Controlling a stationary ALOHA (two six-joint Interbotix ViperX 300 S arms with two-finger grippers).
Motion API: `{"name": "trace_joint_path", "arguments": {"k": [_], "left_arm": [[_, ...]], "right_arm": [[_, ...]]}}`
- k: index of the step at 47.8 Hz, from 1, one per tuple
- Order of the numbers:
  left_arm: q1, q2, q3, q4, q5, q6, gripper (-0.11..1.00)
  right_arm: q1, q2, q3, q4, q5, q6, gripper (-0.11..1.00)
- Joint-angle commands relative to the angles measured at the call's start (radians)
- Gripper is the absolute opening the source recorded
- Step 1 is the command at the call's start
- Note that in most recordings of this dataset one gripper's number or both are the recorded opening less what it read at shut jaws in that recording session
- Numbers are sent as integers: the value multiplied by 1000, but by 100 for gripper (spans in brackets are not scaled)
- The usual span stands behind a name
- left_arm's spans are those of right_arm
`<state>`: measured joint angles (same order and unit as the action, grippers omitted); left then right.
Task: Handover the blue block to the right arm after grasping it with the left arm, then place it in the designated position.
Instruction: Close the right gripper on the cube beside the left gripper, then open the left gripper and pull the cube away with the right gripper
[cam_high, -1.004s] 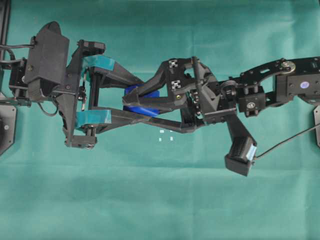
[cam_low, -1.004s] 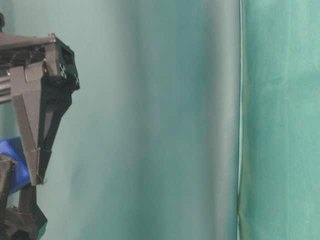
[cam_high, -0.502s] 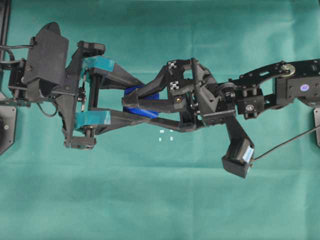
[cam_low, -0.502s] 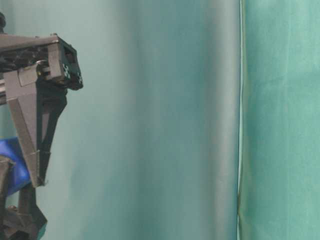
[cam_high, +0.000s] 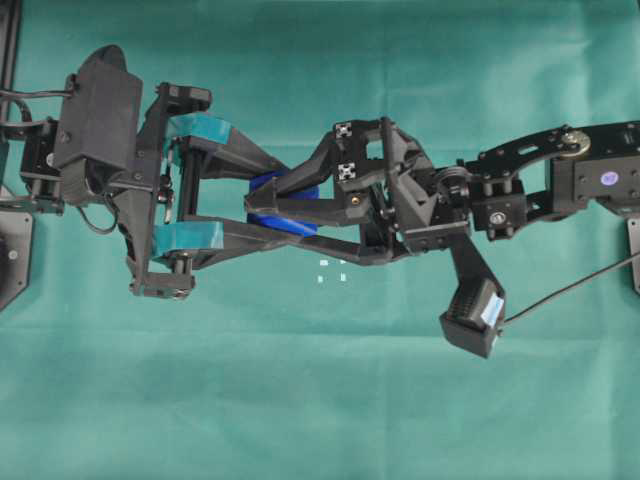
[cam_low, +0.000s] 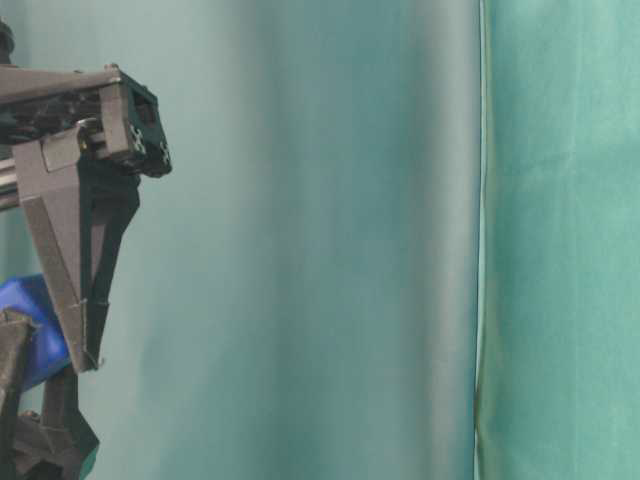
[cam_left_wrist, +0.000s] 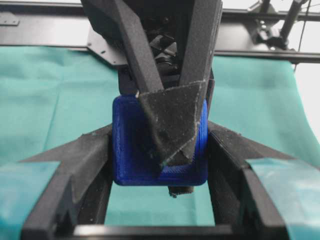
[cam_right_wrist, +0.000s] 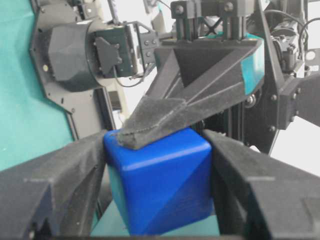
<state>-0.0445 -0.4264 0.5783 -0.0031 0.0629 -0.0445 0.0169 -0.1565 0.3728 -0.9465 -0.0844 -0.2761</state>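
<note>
A: What does the tabletop look like?

B: It is covered edge to edge in a green cloth (cam_high: 300, 400) with soft creases. Four tiny white marks, the designated position (cam_high: 332, 270), sit on it in a small square just below where the two arms meet in the overhead view. In the table-level view a green curtain (cam_low: 330, 240) hangs behind, with a vertical seam toward the right. Black framing (cam_left_wrist: 50, 10) runs along the far edge of the cloth in the left wrist view.

A: And the arms?

B: Both stretch level toward the middle, tip to tip above the cloth. The left arm (cam_high: 100, 120) comes in from the left; its pincer (cam_high: 275, 200) carries teal pads at the finger bases. The right arm (cam_high: 540, 175) comes in from the right, rolled on its axis, so its wrist camera (cam_high: 472, 318) hangs down and to the side in the overhead view.

A: Where is the blue block?

B: Held off the cloth between them, a little above and left of the white marks in the overhead view. The blue block (cam_left_wrist: 132, 150) is pinched on two flanks by the left pincer's fingers. The right pincer (cam_high: 262, 203) presses on the block's other pair of faces; the right wrist view shows its fingers (cam_right_wrist: 55, 185) tight against both sides of the cube.
</note>
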Motion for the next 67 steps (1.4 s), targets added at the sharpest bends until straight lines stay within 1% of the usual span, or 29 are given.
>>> {"name": "trace_joint_path", "arguments": {"k": [1,34,35,36,39,42,45,47,55,67], "left_arm": [[-2,-11,-11,2,-3,3,47],[-6,-11,-14,2,-8,3,47],[-8,-11,-12,2,-9,3,50],[-8,-12,-12,2,-9,3,55],[-11,-17,-8,2,-11,5,74],[-11,-20,-6,2,-11,5,89],[-11,-25,-2,2,-11,5,98],[-11,-28,0,2,-8,5,100],[-11,-57,21,2,3,3,100],[-12,-129,74,2,17,5,100]], "right_arm": [[3,-21,-29,3,0,6,61],[2,-21,-26,5,0,6,61],[3,-21,-28,5,0,6,61],[3,-21,-28,5,0,6,61],[3,-21,-26,6,0,6,61],[3,-21,-26,5,0,6,61],[3,-23,-26,6,0,6,61],[3,-23,-25,6,0,6,61],[3,-38,-9,6,0,6,61],[5,-94,52,11,2,9,61]]}}
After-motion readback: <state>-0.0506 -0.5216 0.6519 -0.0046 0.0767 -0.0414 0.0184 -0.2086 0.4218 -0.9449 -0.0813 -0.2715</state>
